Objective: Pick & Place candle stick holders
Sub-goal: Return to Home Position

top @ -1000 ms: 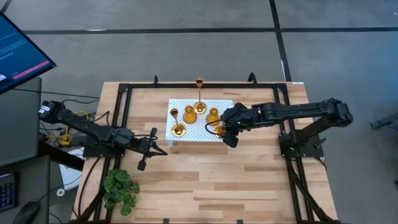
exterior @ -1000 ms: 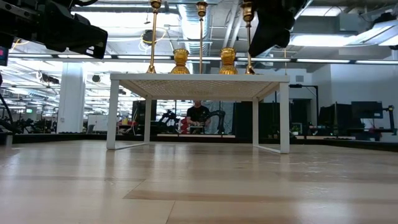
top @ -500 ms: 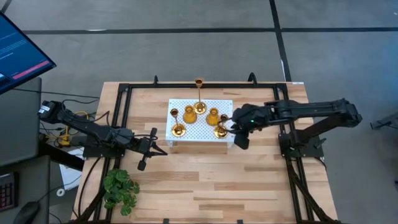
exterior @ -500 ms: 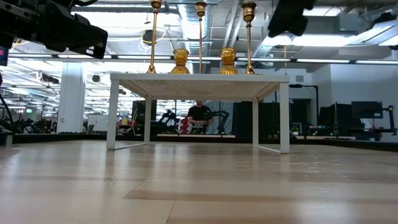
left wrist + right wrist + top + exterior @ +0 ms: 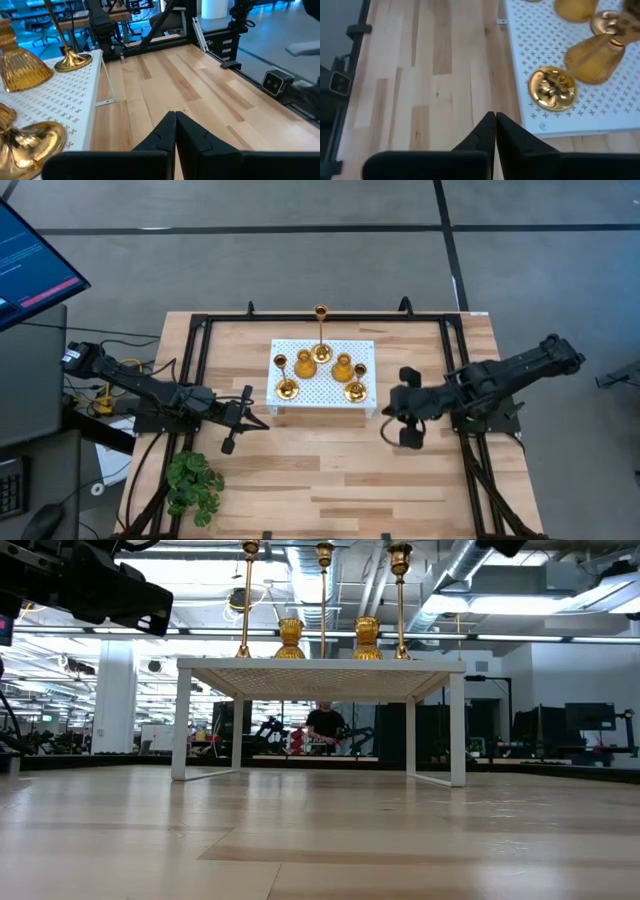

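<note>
All five candle stick holders [image 5: 305, 364] stand upright on the white perforated board [image 5: 325, 398] at the far middle of the table [image 5: 400, 480], stems vertical and bases down. The right gripper [image 5: 495, 117] hangs just right of the board, fingers pressed together, empty. The left gripper [image 5: 175, 116] waits to the board's left, fingers likewise closed.

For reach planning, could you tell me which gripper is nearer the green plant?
Left. The left gripper is close by the plant; the right gripper is off past the shelf's other end.
</note>
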You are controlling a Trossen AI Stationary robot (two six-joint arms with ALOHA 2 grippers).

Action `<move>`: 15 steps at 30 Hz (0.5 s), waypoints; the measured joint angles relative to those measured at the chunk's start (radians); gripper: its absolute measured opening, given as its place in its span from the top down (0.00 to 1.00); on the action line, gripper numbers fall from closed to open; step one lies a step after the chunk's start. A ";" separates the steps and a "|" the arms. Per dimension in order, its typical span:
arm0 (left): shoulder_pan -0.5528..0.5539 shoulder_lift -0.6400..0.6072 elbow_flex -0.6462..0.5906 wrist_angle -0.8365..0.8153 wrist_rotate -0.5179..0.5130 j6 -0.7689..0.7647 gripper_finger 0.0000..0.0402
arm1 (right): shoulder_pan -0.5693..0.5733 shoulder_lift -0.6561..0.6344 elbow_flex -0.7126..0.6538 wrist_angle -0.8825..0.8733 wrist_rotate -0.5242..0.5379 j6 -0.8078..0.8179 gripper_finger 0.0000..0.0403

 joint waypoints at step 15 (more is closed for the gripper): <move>0.000 -0.003 0.000 0.011 0.000 -0.034 0.98 | 0.140 -0.007 -0.031 0.372 -0.067 -0.384 1.00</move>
